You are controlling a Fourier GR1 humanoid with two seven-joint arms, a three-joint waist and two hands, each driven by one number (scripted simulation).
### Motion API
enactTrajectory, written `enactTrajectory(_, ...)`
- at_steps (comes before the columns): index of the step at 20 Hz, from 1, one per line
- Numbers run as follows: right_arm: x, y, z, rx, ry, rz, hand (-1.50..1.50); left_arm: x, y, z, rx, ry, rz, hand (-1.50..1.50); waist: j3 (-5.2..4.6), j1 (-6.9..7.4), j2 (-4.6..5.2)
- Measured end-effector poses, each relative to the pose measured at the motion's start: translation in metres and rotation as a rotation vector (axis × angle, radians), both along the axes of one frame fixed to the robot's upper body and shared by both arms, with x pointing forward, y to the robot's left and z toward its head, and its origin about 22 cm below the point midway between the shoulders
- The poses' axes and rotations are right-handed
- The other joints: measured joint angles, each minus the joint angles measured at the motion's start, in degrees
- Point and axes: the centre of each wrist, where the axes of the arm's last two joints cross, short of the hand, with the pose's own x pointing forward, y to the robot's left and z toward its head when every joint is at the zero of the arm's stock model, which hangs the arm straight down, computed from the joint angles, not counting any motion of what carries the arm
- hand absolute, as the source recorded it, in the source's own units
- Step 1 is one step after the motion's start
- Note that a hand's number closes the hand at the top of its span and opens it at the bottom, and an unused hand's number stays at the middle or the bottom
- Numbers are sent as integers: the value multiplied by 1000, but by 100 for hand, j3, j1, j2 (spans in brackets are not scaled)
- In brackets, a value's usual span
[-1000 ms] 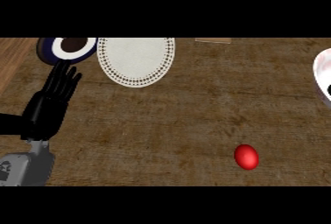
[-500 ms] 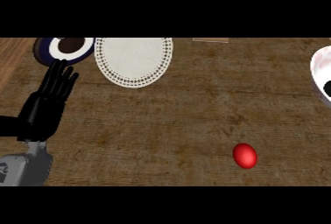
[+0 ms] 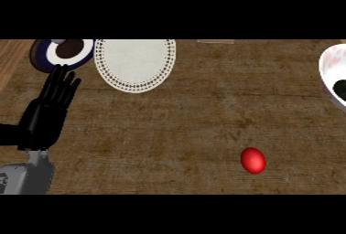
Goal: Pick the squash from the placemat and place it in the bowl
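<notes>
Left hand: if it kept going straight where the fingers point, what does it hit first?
Probably the dark blue-and-white round dish at the counter's top left: the black left hand has straight fingers aimed up at its lower rim. Height is unclear, so the hand may pass above it.

You have only one view, from the robot's head, looking steeply down on the wooden worktop (image 3: 169, 123) from fairly close. The white placemat (image 3: 135, 64) sits near the upper edge, left of centre. Right of it, the view cuts the bowl (image 3: 332, 73) at its edge; below-left of it, the left hand (image 3: 49, 112) enters.
</notes>
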Motion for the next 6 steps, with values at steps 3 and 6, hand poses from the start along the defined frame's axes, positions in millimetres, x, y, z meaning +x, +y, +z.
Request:
enactTrajectory(3,-17,-10,1,6,12,9,-150,-1,-1,1,-6,3,1,0,8,-9,-10)
enactTrajectory(6,-31,-17,2,7,27,19,-150,-4,3,-1,-3,4,6,0,10,-10,-16)
